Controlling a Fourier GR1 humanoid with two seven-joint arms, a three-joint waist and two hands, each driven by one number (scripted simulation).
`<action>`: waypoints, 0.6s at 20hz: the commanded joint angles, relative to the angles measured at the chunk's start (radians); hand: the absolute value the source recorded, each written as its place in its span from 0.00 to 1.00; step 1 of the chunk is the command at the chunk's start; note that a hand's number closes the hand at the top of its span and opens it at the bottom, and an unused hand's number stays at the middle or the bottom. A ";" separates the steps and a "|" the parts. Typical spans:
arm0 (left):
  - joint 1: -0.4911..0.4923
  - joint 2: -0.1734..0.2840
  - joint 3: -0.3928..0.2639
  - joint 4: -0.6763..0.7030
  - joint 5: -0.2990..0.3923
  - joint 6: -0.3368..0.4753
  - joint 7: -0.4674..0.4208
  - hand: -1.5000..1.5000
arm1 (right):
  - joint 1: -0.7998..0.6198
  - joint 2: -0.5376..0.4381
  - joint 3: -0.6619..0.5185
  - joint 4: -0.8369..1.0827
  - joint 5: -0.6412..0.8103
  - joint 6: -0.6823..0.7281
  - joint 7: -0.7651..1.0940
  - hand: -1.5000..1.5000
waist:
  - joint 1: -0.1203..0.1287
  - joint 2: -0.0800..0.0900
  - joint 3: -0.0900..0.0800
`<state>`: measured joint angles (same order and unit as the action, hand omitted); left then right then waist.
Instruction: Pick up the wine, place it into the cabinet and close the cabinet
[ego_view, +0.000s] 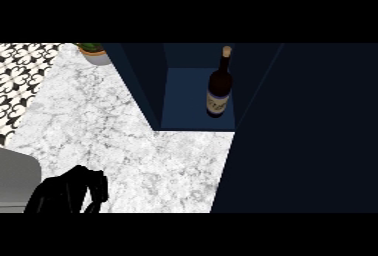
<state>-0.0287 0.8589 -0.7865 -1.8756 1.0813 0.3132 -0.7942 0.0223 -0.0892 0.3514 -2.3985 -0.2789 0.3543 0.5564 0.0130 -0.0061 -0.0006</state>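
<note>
Here, a dark glass wine bottle (218, 85) with a pale label and a light cap is seen standing upright on the blue floor inside the open dark navy cabinet (198, 110). It is placed toward the right side of the compartment, close to the large dark navy cabinet door (310, 130), which fills the right part of the view. No hand is touching the bottle.

The white marble counter (111, 125) is spread across the left and middle of the view. At its far left edge, a black-and-white patterned tile floor (18, 75) is shown, and a small potted plant in a pale pot (92, 51) is set near the cabinet's left wall.

The black left hand (70, 192) is seen at the lower left, well apart from the bottle, its fingers curled downward and closed on nothing. The right hand is not shown.
</note>
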 joint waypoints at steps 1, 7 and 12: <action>0.086 0.108 0.090 -0.069 0.037 -0.044 -0.015 0.00 | 0.000 0.017 0.158 -0.167 0.007 -0.045 0.132 1.00 | 0.002 -0.003 -0.001; 0.233 0.155 0.184 -0.058 0.109 -0.147 -0.092 0.00 | -0.153 0.088 0.441 -0.056 0.186 -0.227 0.186 1.00 | 0.007 -0.006 -0.003; 0.319 0.229 0.282 0.059 0.160 -0.308 -0.148 0.00 | -0.263 0.088 0.580 0.039 0.254 -0.365 0.195 1.00 | 0.023 -0.009 -0.005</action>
<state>0.2243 1.0453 -0.5647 -1.8650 1.2119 0.0887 -0.9023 -0.1490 -0.0245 0.7505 -2.3782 -0.0895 0.0969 0.7166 0.0275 -0.0129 -0.0041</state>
